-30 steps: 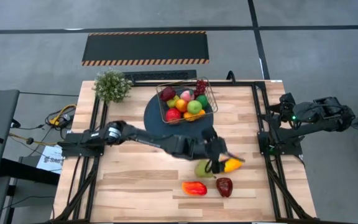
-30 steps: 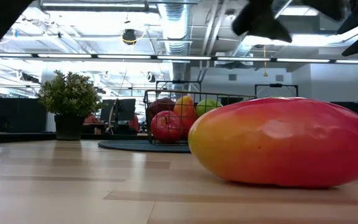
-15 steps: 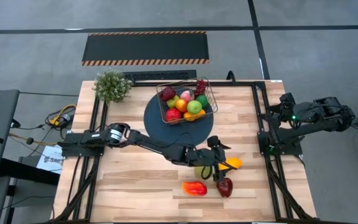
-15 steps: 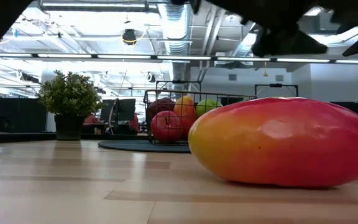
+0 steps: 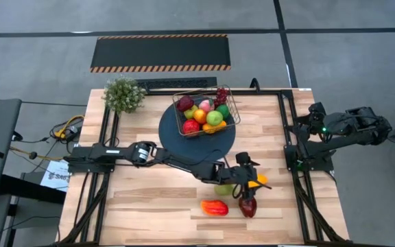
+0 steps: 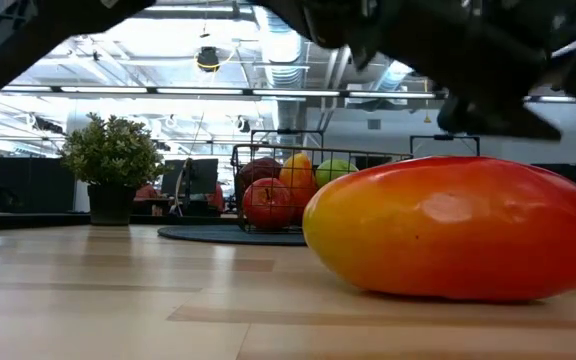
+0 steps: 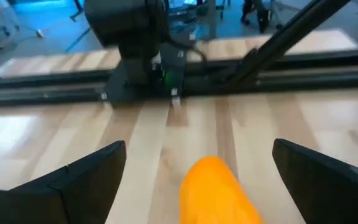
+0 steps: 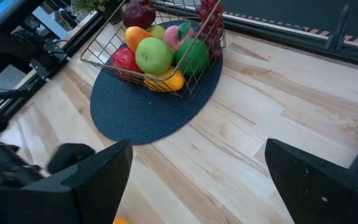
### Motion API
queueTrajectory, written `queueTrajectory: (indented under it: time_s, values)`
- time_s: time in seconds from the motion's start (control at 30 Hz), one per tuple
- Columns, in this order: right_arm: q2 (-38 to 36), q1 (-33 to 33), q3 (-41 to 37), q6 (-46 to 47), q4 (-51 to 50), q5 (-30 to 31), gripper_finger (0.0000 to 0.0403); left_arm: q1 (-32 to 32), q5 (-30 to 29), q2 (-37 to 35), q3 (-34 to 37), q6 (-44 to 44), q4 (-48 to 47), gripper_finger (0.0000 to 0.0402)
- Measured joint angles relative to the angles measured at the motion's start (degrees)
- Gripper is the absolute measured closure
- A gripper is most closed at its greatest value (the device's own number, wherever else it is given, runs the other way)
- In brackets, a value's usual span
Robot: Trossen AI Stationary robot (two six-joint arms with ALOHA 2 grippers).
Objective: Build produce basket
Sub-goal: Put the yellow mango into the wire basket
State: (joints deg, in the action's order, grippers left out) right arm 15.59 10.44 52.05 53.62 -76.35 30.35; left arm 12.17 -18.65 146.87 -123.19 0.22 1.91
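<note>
Left hand [image 5: 247, 186] wide open, empty, low over orange pepper [image 7: 216, 193] at lower centre-right of tabletop [image 5: 149, 199]. Pepper looks light, hard, glossy plastic, likely slippery; best pinched across its middle. Basket [image 5: 204, 110] upper centre. Right hand [image 8: 191, 186] open, parked far right.

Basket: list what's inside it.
The basket holds a green apple, red apple, orange fruit, purple grapes and more; pieces underneath are covered.
</note>
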Motion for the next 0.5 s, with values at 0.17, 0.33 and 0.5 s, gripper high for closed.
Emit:
queueTrajectory:
  time_s: [0.17, 0.33, 0.5]
  values:
    - [0.01, 0.00, 0.00, -0.10, -0.01, 0.16, 0.0017, -1.07, 0.39, 0.65, -1.19, -0.30, -5.18, 0.0008]
    - [-0.01, -0.01, 0.00, -0.19, -0.05, 0.64, 0.0017, -2.05, 5.65, 0.57, -1.19, -1.15, -6.86, 0.0008]
    - [-0.02, 0.00, -1.57, -0.27, -0.06, 1.25, 0.0017, -1.94, 8.01, 2.31, -1.07, -3.03, -7.56, 0.0008]
